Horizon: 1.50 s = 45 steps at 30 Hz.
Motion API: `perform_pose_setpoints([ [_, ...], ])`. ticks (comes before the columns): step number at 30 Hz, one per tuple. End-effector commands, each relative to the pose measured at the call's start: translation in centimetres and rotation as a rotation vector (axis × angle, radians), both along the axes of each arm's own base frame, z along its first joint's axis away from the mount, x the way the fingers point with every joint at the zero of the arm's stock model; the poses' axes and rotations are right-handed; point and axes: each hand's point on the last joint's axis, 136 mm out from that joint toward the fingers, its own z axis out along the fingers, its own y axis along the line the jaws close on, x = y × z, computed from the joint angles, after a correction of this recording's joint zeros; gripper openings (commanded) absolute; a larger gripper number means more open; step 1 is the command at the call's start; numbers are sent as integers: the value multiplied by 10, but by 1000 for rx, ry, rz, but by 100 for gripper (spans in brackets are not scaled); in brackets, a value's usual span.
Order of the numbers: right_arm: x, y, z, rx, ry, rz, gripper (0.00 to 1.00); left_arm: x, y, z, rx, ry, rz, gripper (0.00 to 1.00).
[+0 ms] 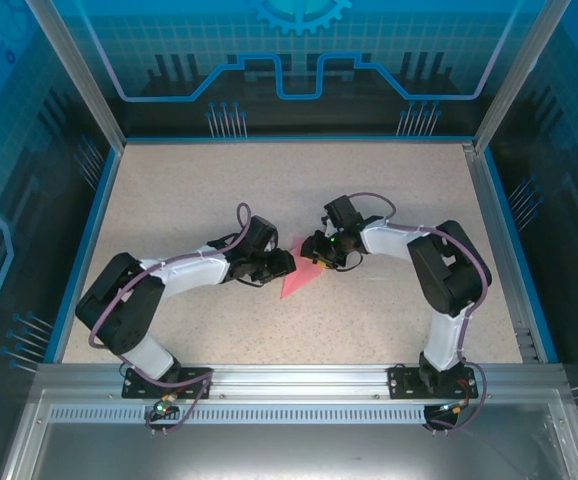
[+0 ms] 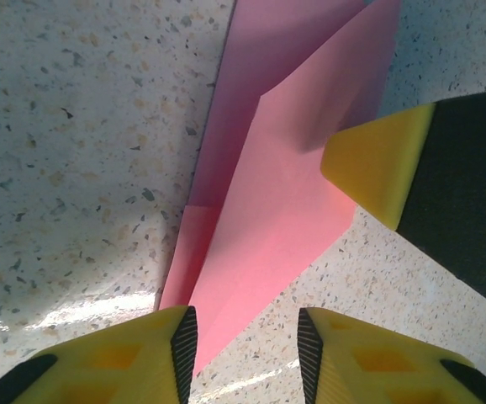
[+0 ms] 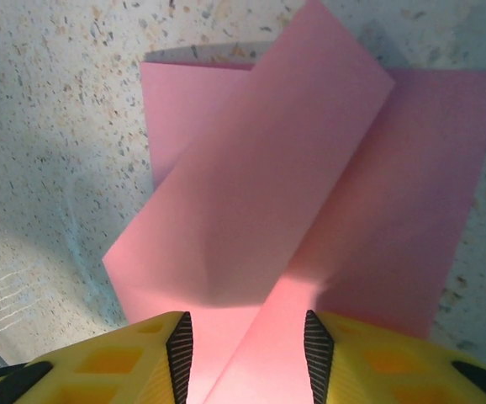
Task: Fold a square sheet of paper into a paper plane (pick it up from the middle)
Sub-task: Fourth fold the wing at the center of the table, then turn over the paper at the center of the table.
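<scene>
light: bright, even | glare: streaks on table (image 2: 100,307) | shadows: soft | focus: sharp

I see the whole bench (image 1: 169,190) from above and behind; both wrist cameras look closely down onto the same pink paper (image 2: 277,227).

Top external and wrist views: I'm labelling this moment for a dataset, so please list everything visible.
sheet of paper: one, pink, partly folded, flat at the table's centre between both tools.
table: one, speckled beige, under everything.
enclosure walls: blue panels, around the table.
mounting rail: one, silver, near edge.
left arm, right arm: two, black and white, bolted to the rail.
left tool: one, yellow and black, jaws apart at the paper's tip.
right tool: one, yellow and black, jaws apart over the paper.
</scene>
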Motion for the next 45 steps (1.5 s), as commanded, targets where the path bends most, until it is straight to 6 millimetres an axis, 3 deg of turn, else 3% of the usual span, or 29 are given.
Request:
perform_pose_setpoints([
  [1, 2, 16, 4, 39, -3, 23, 42, 9, -6, 4, -23, -8, -10, 38],
  [9, -2, 24, 2, 76, 19, 41, 40, 7, -1, -7, -5, 21, 4, 35],
  [18, -3, 41, 14, 198, -6, 55, 39, 5, 9, -16, 12, 46, 38, 35],
  [26, -1, 42, 8, 202, -27, 67, 13, 6, 23, -8, -8, 45, 80, 40],
  [29, 7, 40, 28, 242, -98, 82, 6, 6, 32, 0, -39, 42, 110, 50],
  [37, 22, 25, 119, 458, -273, 158, 6, 13, 36, 49, -195, -73, 82, 82],
  [45, 23, 21, 167, 607, -293, 217, 7, 10, 20, 104, -402, -219, 4, 97],
])
